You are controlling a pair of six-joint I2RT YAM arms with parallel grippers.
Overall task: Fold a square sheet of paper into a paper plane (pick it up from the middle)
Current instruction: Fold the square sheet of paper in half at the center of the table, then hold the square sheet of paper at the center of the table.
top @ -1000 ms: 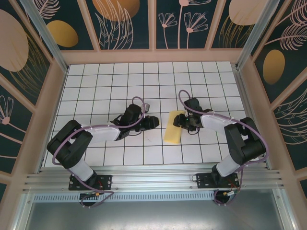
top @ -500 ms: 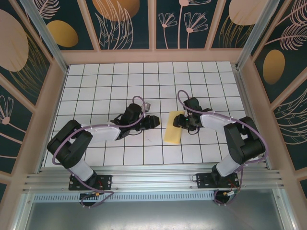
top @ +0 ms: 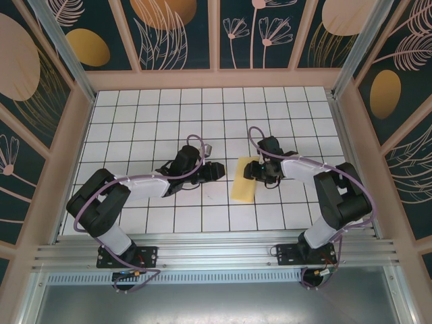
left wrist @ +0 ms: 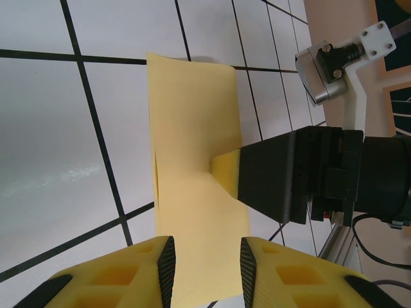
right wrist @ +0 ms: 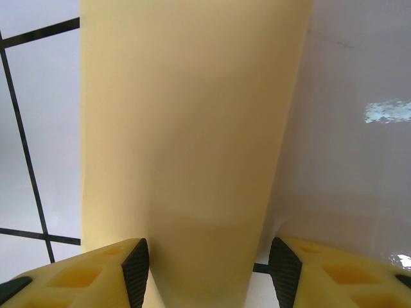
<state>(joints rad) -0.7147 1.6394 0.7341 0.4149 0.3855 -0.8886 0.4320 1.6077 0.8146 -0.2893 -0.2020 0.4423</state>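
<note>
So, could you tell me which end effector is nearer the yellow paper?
Right. The right end effector touches the paper at its right edge; the left end effector is off its left side.

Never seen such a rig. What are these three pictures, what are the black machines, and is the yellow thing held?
The black machines are two robot arms at the near edge of a tiled table. One picture looks down from overhead; the other two come from a camera on each wrist, with that arm's own yellow fingers at the bottom. The yellow thing is the square sheet of paper, folded into an oblong. The right gripper has it between its fingers; whether it squeezes it I cannot tell. The left gripper stands open beside it, holding nothing.
</note>
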